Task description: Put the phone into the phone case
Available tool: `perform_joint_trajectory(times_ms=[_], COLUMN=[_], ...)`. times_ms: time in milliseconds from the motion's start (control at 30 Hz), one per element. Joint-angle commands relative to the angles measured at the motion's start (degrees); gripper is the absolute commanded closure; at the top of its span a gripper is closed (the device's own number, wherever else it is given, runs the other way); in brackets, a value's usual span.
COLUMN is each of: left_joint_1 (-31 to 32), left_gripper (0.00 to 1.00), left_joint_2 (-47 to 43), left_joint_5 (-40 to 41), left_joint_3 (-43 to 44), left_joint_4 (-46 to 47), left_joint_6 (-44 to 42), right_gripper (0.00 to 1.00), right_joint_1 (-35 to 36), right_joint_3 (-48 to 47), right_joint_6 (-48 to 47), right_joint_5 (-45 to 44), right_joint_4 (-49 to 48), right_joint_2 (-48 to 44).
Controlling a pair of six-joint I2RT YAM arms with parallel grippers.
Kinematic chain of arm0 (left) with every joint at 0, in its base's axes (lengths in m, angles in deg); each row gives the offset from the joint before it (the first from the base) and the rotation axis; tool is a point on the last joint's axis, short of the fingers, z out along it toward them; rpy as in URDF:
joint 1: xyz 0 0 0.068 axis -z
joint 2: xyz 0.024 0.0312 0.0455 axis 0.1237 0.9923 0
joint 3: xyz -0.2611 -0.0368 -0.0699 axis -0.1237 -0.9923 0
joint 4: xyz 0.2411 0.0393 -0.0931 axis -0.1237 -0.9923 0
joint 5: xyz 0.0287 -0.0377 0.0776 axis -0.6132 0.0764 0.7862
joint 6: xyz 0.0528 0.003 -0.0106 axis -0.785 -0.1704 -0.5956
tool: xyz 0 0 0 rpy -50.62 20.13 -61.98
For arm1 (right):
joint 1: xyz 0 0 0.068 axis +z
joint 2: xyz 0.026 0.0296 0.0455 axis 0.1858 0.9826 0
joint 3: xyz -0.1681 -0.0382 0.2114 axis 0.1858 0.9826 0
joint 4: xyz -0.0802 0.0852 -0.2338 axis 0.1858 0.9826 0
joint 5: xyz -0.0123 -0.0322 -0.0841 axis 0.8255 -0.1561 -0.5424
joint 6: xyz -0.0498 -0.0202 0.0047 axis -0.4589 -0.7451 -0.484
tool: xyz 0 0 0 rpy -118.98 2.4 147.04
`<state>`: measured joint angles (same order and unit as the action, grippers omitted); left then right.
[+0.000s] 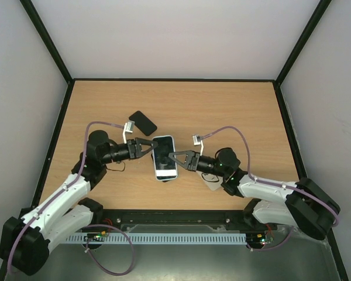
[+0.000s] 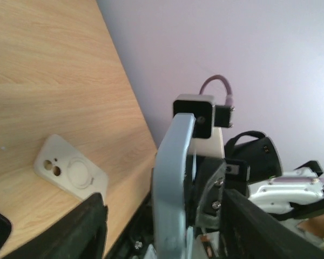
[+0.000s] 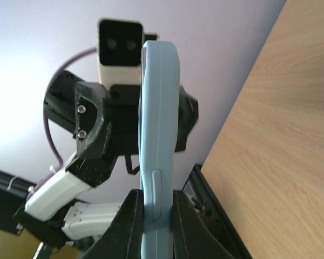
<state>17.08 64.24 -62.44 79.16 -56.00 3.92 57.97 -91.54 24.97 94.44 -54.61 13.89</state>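
The phone [image 1: 164, 153], dark screen up with a pale blue phone case round its rim, hangs above the table's middle between both arms. In the right wrist view my right gripper [image 3: 157, 216] is shut on the pale blue edge [image 3: 159, 108], right over its side button. In the overhead view that right gripper [image 1: 174, 157] meets the phone's right side. My left gripper [image 1: 152, 146] stands open at the phone's left side. In the left wrist view its fingers [image 2: 92, 226] are spread wide around the blue edge [image 2: 171, 178], with a gap on the left.
A white case [image 2: 70, 170] with camera holes and a ring lies flat on the wooden table [image 1: 234, 117]. A flat black rectangle [image 1: 143, 122] lies behind the left gripper. Black frame rails and pale walls enclose the table.
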Motion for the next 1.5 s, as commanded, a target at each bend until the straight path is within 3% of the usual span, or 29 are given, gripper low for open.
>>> perform_joint_trajectory(times_ms=[0,100,267,333,633,867,1200,1467], left_joint_1=[-0.10,-0.10,-0.17,-0.26,-0.60,-0.63,-0.81,-0.98], left_gripper=[0.38,0.30,0.13,0.01,0.01,0.00,0.00,0.01], left_joint_2=[1.21,0.68,-1.36,-1.83,-2.22,-4.50,-6.96,-6.28], left_joint_5=[0.63,1.01,4.77,6.93,22.45,28.31,26.34,26.17], left_joint_3=[0.27,-0.84,-0.37,0.08,5.57,8.29,7.63,7.18], left_joint_4=[0.70,-0.30,-8.46,-11.84,-30.00,-38.40,-37.36,-37.09], left_joint_6=[-0.44,-0.92,-5.95,-8.40,-18.64,-24.35,-23.51,-23.66], right_gripper=[0.98,0.98,0.98,0.98,0.97,0.96,0.94,0.92], right_joint_1=[0.02,0.04,-0.39,-0.85,-9.86,-15.93,-19.89,-20.27], right_joint_3=[-0.28,-1.49,-6.83,-8.26,-14.83,-19.38,-32.88,-39.85], right_joint_6=[-0.45,-3.43,-12.90,-17.58,-23.47,-24.36,-29.17,-31.81], right_joint_5=[-8.45,-14.22,-23.42,-26.18,-19.32,-14.48,-9.39,-11.42], right_joint_4=[-3.13,2.59,20.44,25.57,32.17,31.74,38.44,42.23], right_joint_2=[-4.04,-6.87,-10.50,-10.49,1.35,14.43,34.36,43.53])
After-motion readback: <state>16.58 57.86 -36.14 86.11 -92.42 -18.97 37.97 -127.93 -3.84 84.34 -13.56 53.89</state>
